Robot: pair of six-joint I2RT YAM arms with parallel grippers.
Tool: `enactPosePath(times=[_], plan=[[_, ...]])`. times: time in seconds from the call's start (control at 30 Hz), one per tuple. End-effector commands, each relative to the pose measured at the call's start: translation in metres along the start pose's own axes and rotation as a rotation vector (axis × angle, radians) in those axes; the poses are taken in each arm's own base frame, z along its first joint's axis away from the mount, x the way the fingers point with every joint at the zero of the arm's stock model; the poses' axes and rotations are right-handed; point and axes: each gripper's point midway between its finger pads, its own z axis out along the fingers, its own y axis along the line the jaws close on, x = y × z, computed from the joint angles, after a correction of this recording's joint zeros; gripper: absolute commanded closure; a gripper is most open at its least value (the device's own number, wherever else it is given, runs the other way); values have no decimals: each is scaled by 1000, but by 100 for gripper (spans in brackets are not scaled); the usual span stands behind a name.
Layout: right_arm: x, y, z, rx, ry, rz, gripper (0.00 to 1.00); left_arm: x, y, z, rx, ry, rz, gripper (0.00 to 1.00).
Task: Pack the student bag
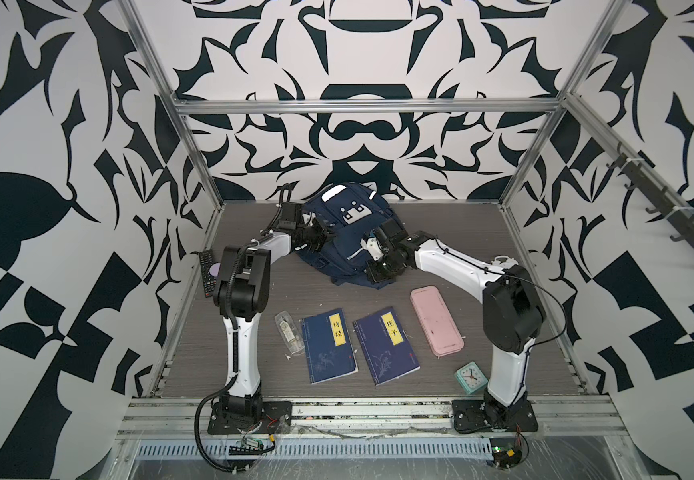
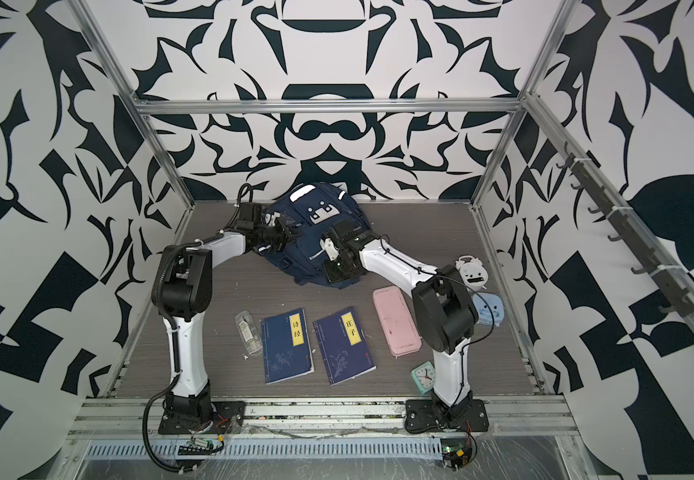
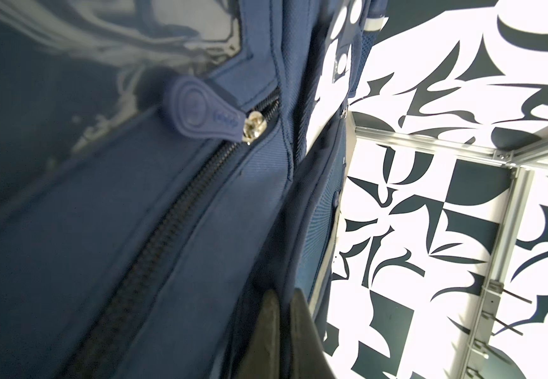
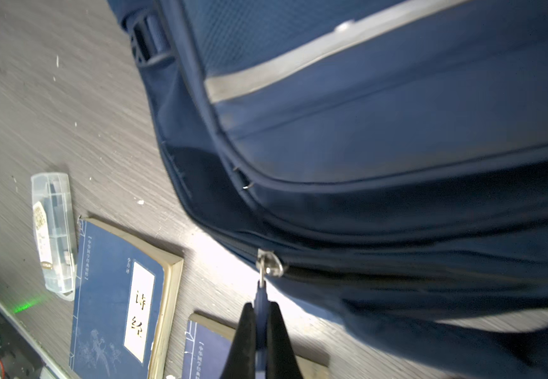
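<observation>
bag [image 1: 337,257] rear, books [image 1: 328,345] front, gap between

Remote [image 1: 206,270], clock [image 1: 471,376], pink case [image 1: 437,321] lie on table [image 1: 295,291].

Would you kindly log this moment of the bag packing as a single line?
right gripper: shut on zipper pull | left gripper: shut on student bag fabric | two books, pink case: unpacked on table

**Both arms at the student bag, jaws closed**

The left arm [image 1: 245,353] bends at the elbow and reaches to the left side of the student bag [image 1: 337,257]. The left gripper [image 3: 286,297] is closed, seemingly pinching the bag's edge, though that view is blurred. The right arm [image 1: 449,257] reaches to the bag's near right side, and the right gripper [image 4: 261,306] is clamped on the zipper pull [image 4: 261,288].
</observation>
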Motion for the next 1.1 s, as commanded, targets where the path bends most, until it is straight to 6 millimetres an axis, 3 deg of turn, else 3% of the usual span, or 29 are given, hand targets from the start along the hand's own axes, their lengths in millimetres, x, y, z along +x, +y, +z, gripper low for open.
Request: enactPosePath(times=[0.0, 0.17, 0.37, 0.57, 0.77, 1.07], plan=[[-11, 34, -11, -63, -38, -49, 100, -32, -74, -29, 145, -169, 117, 100], [-8, 57, 0, -87, -31, -68, 100, -32, -80, -28, 156, -173, 116, 100], [-24, 87, 17, -169, -51, -50, 100, -28, -80, -27, 154, -182, 105, 100], [-34, 96, 35, -203, -60, -25, 100, -19, -81, -23, 135, -184, 102, 100], [-33, 79, 33, -166, -67, -6, 100, -12, -78, -28, 122, -244, 82, 100], [-15, 10, 3, -83, -86, 67, 100, -10, -50, -71, 109, -477, -40, 100]])
